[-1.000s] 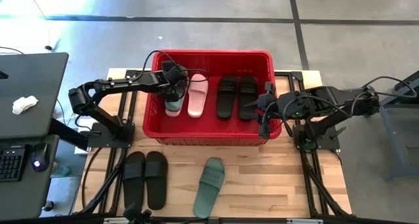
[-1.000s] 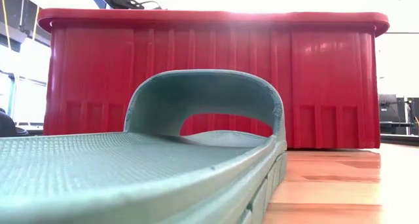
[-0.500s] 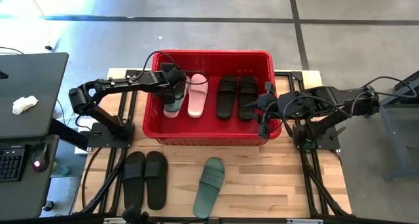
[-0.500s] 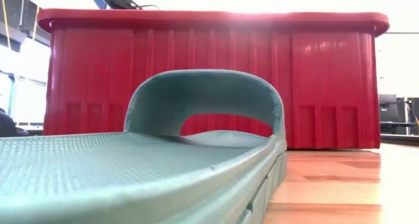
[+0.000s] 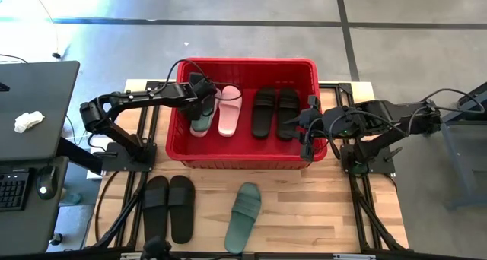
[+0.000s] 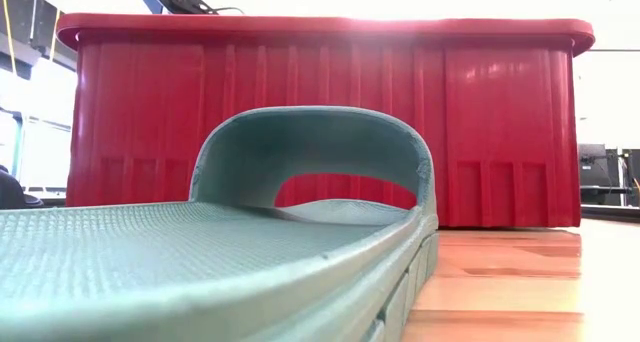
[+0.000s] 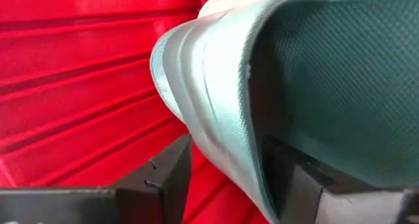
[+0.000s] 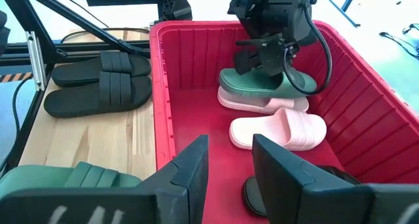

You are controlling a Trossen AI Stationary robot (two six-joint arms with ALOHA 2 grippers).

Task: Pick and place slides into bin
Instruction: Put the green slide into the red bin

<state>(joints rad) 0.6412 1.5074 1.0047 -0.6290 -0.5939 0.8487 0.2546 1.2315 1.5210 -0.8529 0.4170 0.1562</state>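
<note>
The red bin (image 5: 243,157) holds a black pair of slides (image 5: 275,112), a pink slide (image 5: 230,110) and a green slide (image 8: 262,81) that lies on a second pink slide (image 8: 258,103). My left gripper (image 5: 202,99) is open inside the bin's left part, one finger on either side of the green slide's edge (image 7: 222,99). My right gripper (image 8: 229,145) is open with nothing between its fingers, over the bin's right rim (image 5: 308,131). On the table in front of the bin lie a black pair (image 5: 169,207) and another green slide (image 5: 243,217). My left gripper stands open around the rim of the green slide's sole (image 7: 216,119), coming from above and slanting down. One finger (image 7: 163,178) is clear of the slide; whether the other finger (image 7: 294,178) touches it I cannot tell. The slide rests on the pink slide beneath it.
The bin fills the table's far half. In the low view the green slide on the table (image 6: 300,182) lies close to the camera, with the bin's wall (image 6: 500,122) behind it. A dark desk (image 5: 30,108) stands left of the table.
My left gripper has opened and let go of the green slide. The slide, tilted a second ago, has come down flat onto the pink slide inside the bin.
</note>
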